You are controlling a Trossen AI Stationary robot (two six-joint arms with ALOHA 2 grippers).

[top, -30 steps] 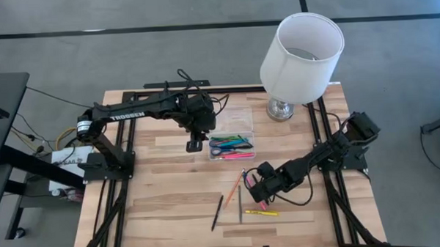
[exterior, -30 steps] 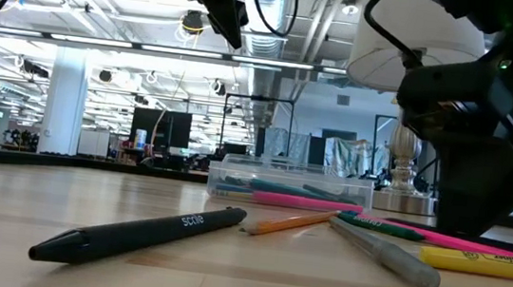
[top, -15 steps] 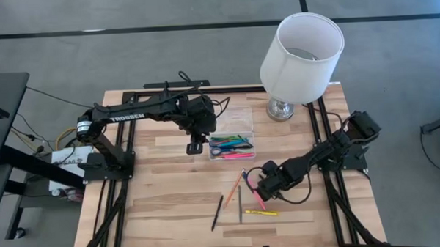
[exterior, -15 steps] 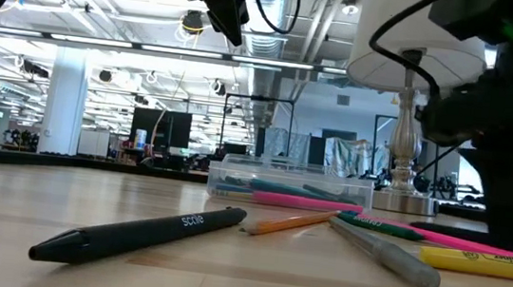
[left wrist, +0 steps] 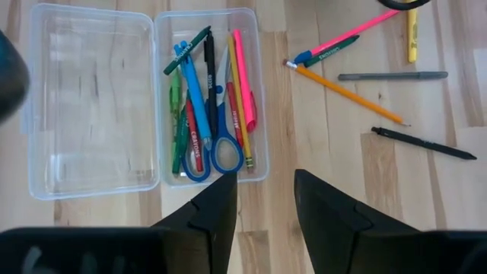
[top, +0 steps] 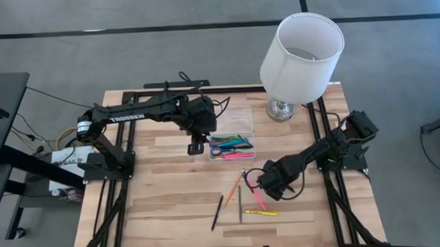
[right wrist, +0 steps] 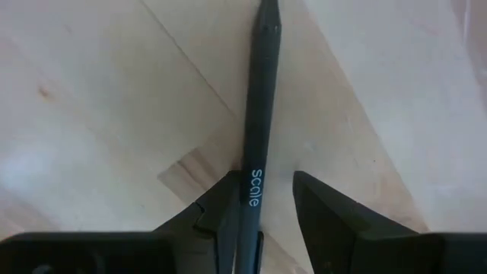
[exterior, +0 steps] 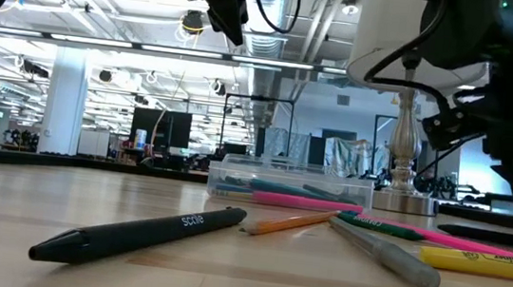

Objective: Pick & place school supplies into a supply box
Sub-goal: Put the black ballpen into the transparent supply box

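Note:
The clear supply box (top: 232, 145) lies open; one half (left wrist: 209, 99) holds pens, markers and blue-handled scissors (left wrist: 217, 152), and the lid half (left wrist: 91, 99) is bare. My left gripper (top: 195, 148) hangs open above the table just left of the box. Loose supplies lie flat nearer the front edge: an orange pencil (top: 233, 189), a grey pen (top: 240, 203), a black pen (top: 217, 212), a pink marker (top: 258, 199) and a yellow marker (top: 261, 212). My right gripper (top: 251, 183) is open, low beside them. A dark pen marked "scale" (right wrist: 257, 114) shows on the wood between its fingers.
A white-shaded lamp (top: 300, 58) stands at the far right corner, its metal base (top: 280, 108) just right of the box. Bare wood lies left of the loose pens and along the front edge (top: 172, 228). Black frame rails run down both table sides.
My right gripper has moved away from the pink and yellow markers and drawn slightly toward the far right; the pink marker it covered now shows in the high view. The pens and markers lie where they were.

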